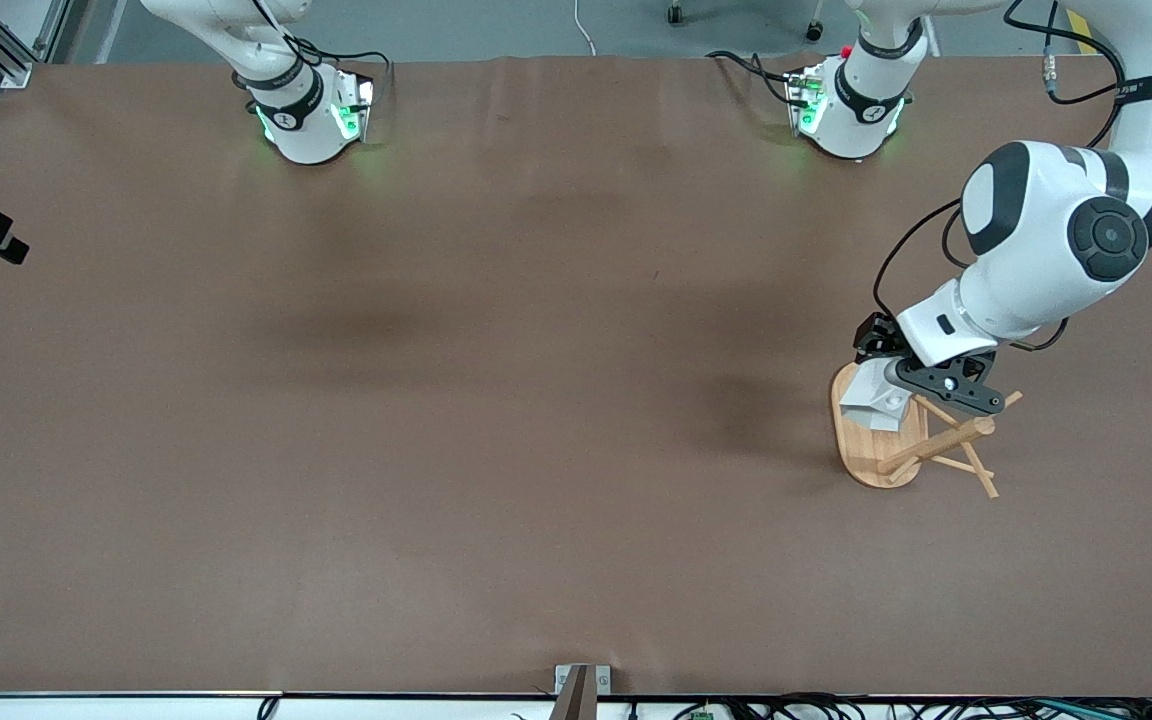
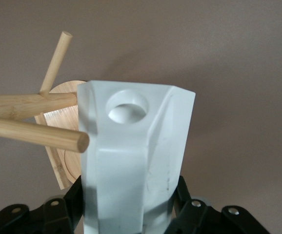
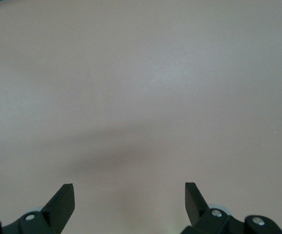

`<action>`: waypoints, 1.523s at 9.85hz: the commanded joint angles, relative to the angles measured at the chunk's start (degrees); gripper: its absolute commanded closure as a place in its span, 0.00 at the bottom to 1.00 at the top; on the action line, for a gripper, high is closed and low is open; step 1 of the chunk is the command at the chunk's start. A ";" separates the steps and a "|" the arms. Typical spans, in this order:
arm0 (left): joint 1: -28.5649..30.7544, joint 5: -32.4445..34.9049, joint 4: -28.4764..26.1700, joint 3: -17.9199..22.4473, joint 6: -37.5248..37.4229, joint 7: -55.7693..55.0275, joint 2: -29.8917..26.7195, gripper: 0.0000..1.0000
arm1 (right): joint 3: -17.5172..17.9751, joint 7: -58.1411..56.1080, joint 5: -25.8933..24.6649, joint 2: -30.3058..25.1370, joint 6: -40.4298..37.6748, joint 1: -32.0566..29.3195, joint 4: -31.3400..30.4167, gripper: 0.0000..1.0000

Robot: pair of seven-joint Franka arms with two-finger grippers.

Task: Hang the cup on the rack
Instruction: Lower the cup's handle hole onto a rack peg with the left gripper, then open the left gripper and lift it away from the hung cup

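Observation:
The white faceted cup point(image 1: 874, 400) is in my left gripper point(image 1: 898, 376), which is shut on its body and holds it over the oval base of the bamboo rack point(image 1: 871, 458), toward the left arm's end of the table. In the left wrist view the cup point(image 2: 136, 151) points its blocky handle with the round hole point(image 2: 126, 105) away from the fingers point(image 2: 182, 195). One rack peg point(image 2: 38, 135) ends right beside the handle, not through the hole. The rack's post point(image 1: 939, 443) and pegs stand beside the cup. My right gripper point(image 3: 129, 192) is open and empty over bare table.
The brown table point(image 1: 496, 400) spreads wide toward the right arm's end. The two arm bases point(image 1: 308, 115) stand along the edge farthest from the front camera. A small bracket point(image 1: 581, 685) sits at the nearest edge.

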 commanded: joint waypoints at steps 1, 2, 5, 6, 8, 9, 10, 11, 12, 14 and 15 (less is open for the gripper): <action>-0.22 -0.29 -1.50 1.06 1.23 1.46 -0.19 1.00 | -0.03 -0.55 -0.94 -0.01 -0.60 0.24 0.34 0.00; -0.22 -0.21 -1.33 1.93 1.23 1.46 -0.19 1.00 | -0.03 -0.47 -0.94 -0.01 -0.60 0.24 0.34 0.00; -0.22 -0.73 -1.24 3.34 1.49 2.25 0.16 1.00 | 0.41 -0.55 -0.85 0.08 -0.68 -1.17 0.25 0.00; -0.22 -1.69 -1.06 3.87 1.49 3.29 0.69 0.99 | 0.41 -0.64 -0.85 0.08 -0.68 -1.26 0.25 0.00; -0.22 -4.77 -1.15 5.36 2.28 5.49 1.48 0.95 | 0.41 -0.55 -0.85 0.08 -0.68 -1.17 0.25 0.00; -0.31 -4.95 -1.06 5.46 2.72 5.50 1.83 0.85 | 0.41 -0.64 -0.85 0.08 -0.68 -1.17 0.25 0.00; -0.31 -4.95 -1.06 5.46 3.33 5.50 2.27 0.50 | 0.41 -0.64 -0.85 0.08 -0.68 -1.26 0.25 0.00; -0.31 -4.95 -1.15 5.46 3.60 4.89 2.27 0.01 | 0.41 -0.64 -0.85 0.08 -0.68 -1.26 0.25 0.00; -0.40 -4.95 -1.06 5.46 3.60 4.45 2.19 0.00 | 0.41 -0.47 -0.85 0.08 -0.68 -1.17 0.25 0.00; -0.57 -4.78 -0.54 5.46 3.51 3.83 1.84 0.00 | 0.41 -0.55 -0.85 0.08 -0.68 -1.34 0.25 0.00; -0.66 -4.43 0.95 5.46 2.82 1.39 1.75 0.00 | 0.41 -0.64 -0.85 0.08 -0.68 -1.34 0.25 0.00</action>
